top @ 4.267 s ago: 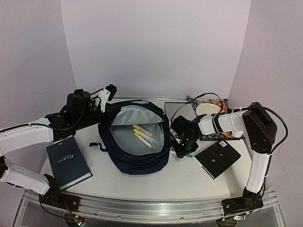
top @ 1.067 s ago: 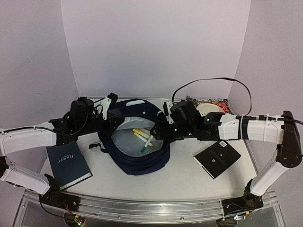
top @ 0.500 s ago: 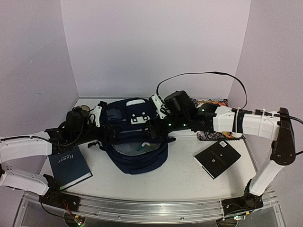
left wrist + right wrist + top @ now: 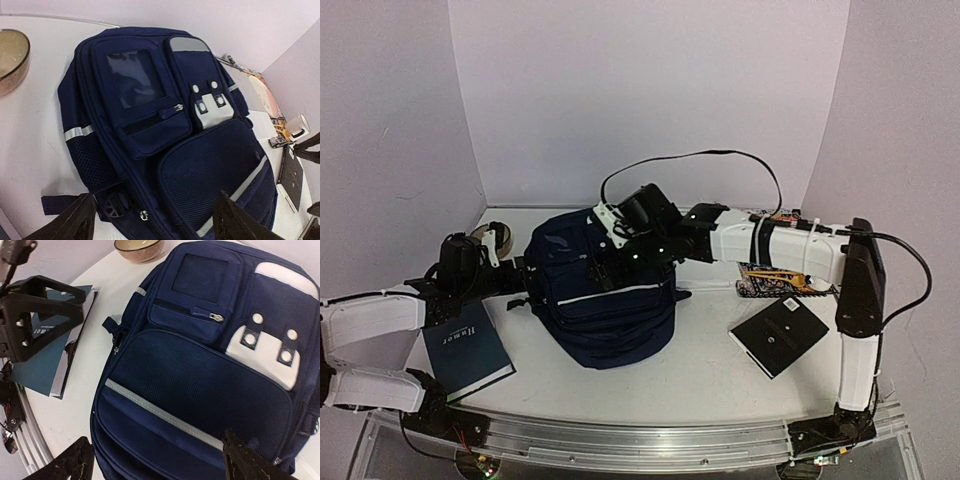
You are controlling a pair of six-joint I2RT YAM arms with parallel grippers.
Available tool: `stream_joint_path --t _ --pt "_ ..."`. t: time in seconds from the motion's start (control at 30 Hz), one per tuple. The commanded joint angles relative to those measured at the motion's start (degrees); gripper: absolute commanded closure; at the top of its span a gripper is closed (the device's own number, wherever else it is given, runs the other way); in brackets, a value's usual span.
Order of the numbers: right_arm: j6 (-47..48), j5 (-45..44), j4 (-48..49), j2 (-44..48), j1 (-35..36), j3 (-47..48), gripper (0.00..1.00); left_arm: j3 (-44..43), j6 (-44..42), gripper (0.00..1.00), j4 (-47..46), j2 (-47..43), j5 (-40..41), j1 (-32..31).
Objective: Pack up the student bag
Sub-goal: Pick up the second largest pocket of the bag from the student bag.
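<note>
Near the front left corner of the bench there's a dark blue book [image 4: 465, 345]. My left gripper [image 4: 154, 200] hovers just behind it, fingers spread wide with nothing in them, pointing at the bag's side. Mid-bench the student bag [image 4: 605, 300] lies flat, front pockets facing up, with my right gripper [image 4: 156, 437] over it, also spread and empty, and a black square pad [image 4: 778, 335] sits apart toward the front right edge.
</note>
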State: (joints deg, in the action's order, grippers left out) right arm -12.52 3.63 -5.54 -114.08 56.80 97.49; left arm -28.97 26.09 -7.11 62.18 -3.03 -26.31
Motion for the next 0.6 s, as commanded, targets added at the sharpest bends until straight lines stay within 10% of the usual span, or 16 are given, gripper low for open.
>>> stream_joint_path --t 0.0,0.57 --pt "3.1 -2.7 -7.5 -5.6 1.9 6.6 0.11 -0.4 0.9 0.22 -2.7 4.5 -4.3 1.7" --pt "11.2 -16.8 -10.9 -15.9 7.4 11.9 0.04 3.5 4.6 0.42 -11.1 12.5 -11.2 -0.9"
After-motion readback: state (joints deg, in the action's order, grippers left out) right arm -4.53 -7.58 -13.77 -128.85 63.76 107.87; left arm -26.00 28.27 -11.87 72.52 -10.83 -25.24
